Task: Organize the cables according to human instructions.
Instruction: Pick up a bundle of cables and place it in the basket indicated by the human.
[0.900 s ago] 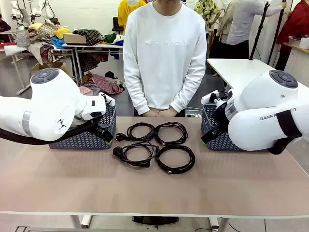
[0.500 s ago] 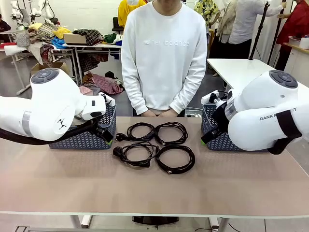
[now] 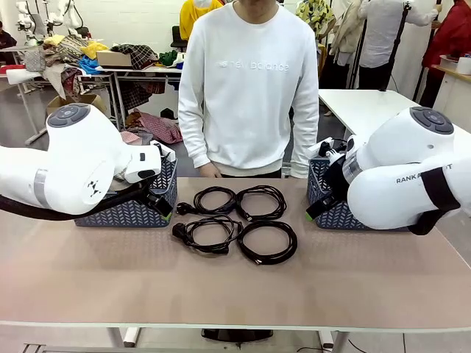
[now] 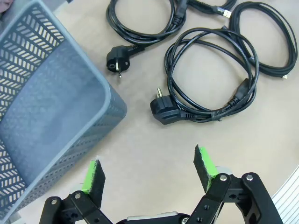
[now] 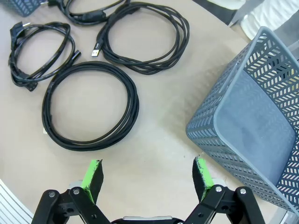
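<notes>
Cables (image 3: 235, 220): 4 thin black round coils, 2 plugs visible

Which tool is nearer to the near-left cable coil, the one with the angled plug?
Left. The left tool hovers open just short of that coil; the right tool is beyond the neighbouring coil.

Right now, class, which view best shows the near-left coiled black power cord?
The left wrist view: that coiled black power cord lies close and central, plug clearly visible. The front view shows it small and foreshortened; the right wrist view, whole but near the left edge.
</notes>
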Available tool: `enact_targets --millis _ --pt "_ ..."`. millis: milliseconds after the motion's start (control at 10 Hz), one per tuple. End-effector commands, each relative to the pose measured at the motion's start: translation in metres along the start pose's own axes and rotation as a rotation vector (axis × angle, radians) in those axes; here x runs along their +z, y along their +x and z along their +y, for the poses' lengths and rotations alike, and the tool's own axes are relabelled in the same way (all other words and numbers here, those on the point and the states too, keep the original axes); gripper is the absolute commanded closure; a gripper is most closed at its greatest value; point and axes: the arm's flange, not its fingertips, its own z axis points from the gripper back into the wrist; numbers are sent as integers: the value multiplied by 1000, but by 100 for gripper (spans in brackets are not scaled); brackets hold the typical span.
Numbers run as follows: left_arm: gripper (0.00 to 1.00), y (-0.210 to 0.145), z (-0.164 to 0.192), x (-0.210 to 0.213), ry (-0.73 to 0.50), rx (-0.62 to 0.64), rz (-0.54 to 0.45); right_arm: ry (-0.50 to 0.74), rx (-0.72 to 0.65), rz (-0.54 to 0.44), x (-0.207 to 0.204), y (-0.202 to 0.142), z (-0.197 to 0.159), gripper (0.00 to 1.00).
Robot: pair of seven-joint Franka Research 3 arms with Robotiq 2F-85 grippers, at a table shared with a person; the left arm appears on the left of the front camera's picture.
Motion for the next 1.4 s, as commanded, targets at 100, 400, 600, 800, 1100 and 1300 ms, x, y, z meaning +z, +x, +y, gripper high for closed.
enact_targets --millis 100,400,600,800,1100,1300 --pt "0 3 2 10 8 -15 -25 -3 2 -11 5 5 -8 0" --pt "0 15 6 52 -5 -104 -41 83 9 -62 33 9 -42 0" --pt "0 22 14 79 -95 -163 -35 142 20 -99 50 7 -62 0" --pt "0 27 31 100 -165 -184 -13 213 45 -140 66 -3 -81 0" --pt "0 18 60 127 -278 -175 -67 217 49 -177 80 -17 -102 0" --pt "0 12 80 130 -324 -137 -87 219 55 -196 85 -21 -107 0"
